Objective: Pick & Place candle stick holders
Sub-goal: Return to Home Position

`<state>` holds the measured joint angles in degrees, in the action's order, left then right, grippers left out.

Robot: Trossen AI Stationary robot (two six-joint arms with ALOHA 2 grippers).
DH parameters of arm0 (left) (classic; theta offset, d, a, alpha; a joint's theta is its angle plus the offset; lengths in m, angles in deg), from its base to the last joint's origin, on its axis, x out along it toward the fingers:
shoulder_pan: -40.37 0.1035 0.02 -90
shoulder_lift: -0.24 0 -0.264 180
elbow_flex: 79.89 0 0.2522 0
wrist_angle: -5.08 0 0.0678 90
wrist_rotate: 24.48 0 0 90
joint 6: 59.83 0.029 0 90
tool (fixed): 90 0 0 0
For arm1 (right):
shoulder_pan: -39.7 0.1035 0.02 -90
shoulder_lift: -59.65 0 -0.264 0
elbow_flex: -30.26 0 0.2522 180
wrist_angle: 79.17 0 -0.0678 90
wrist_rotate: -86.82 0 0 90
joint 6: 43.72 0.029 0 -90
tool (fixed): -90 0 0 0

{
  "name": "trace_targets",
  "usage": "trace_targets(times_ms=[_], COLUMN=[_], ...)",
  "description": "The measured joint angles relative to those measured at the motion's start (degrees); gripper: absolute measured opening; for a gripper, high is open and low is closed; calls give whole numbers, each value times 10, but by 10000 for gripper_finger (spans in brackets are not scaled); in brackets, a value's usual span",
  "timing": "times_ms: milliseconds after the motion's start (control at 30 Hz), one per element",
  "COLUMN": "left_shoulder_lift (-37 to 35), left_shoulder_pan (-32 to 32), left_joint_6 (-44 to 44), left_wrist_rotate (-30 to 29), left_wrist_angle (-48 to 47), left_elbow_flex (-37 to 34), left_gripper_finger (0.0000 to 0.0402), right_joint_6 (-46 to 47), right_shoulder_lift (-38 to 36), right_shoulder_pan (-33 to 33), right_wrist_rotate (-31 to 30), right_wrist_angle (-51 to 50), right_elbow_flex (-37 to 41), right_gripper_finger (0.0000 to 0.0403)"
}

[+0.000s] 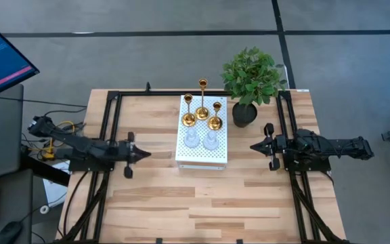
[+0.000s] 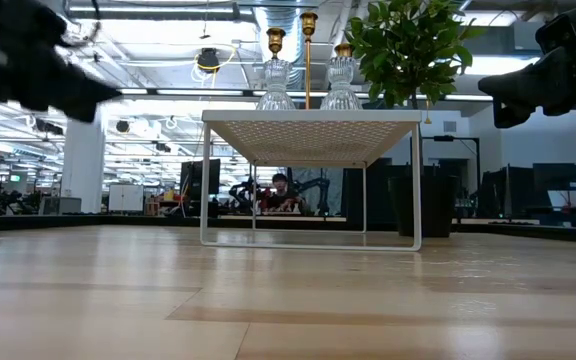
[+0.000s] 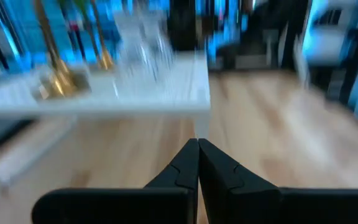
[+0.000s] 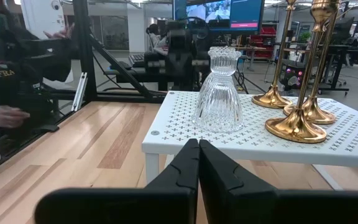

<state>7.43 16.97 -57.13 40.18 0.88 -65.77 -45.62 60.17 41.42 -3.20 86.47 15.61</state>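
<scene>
Three gold candle stick holders (image 1: 202,112) and two short clear glass ones (image 1: 201,140) stand by their round bases on top of a white perforated box (image 1: 201,157) at the table's middle. In the right wrist view one glass holder (image 4: 220,91) and the gold holders (image 4: 296,118) stand on the box just ahead. My left gripper (image 1: 146,154) hangs shut, level, left of the box, touching nothing. My right gripper (image 1: 254,146) hangs shut, level, right of the box, with nothing between its fingers.
A green plant in a black pot (image 1: 248,91) stands at the far right of the box. Black frame rails (image 1: 110,129) run along both sides of the table. Bare wood (image 1: 202,203) lies toward the near edge. A person (image 4: 11,87) stands beyond the table's near edge.
</scene>
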Motion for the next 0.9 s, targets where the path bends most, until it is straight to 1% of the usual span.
trace_targets(times_ms=[100, 133, 233, 467, 800, 833, 900], left_shoulder_lift=[-66, -73, -71, -71, -72, -72, -72], left_shoulder_pan=[0, 0, 2, 13, 95, 104, 119], left_joint_6=[0, 0, 0, 0, 7, -7, -74], left_wrist_rotate=[-1, -1, -4, 1, 1, 1, 3], left_wrist_angle=[4, 5, 41, 57, 64, 66, 73], left_elbow_flex=[1, 1, 1, 0, 0, 0, 0], left_gripper_finger=[8, 8, 8, 8, 8, 8, 8], right_joint_6=[0, 0, 0, 0, 0, 0, 0], right_shoulder_lift=[0, 0, 0, -1, -1, -1, -1], right_shoulder_pan=[0, 0, 0, 0, 0, 0, 0], right_wrist_rotate=[0, 0, 0, 0, 0, 0, 0], right_wrist_angle=[0, 0, 0, 1, 1, 1, 1], right_elbow_flex=[0, 0, 0, 0, 0, 0, 0], right_gripper_finger=[0, 0, 0, 0, 0, 0, 0])
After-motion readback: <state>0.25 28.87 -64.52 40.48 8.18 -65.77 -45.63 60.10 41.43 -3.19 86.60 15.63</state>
